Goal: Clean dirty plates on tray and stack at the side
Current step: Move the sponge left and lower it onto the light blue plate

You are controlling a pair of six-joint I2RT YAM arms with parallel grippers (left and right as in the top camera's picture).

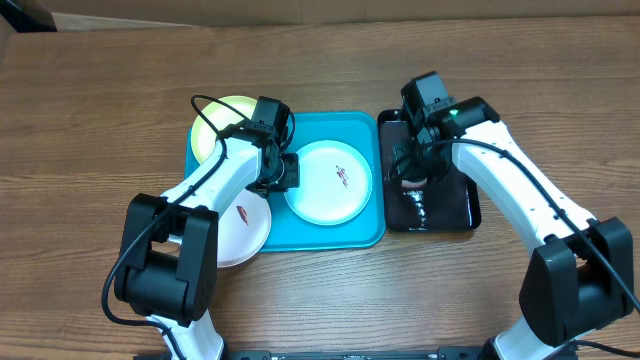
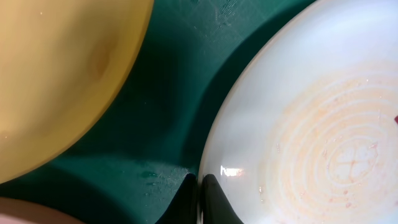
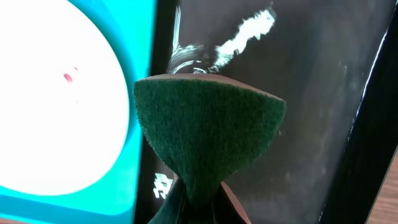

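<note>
left wrist | left hand [image 2: 199, 182] pinching glossy round plate [image 2: 311, 124] rim | right hand [image 3: 194, 194] pinching fuzzy green sponge [image 3: 208, 134]

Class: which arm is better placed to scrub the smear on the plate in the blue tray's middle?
Right. The right gripper pinches the green sponge beside the blue tray, while the left gripper is shut on the rim of the middle plate, likely steadying it.

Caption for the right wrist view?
Right pincer grips green scouring pad over black tray, turquoise tray and pale plate alongside.
</note>
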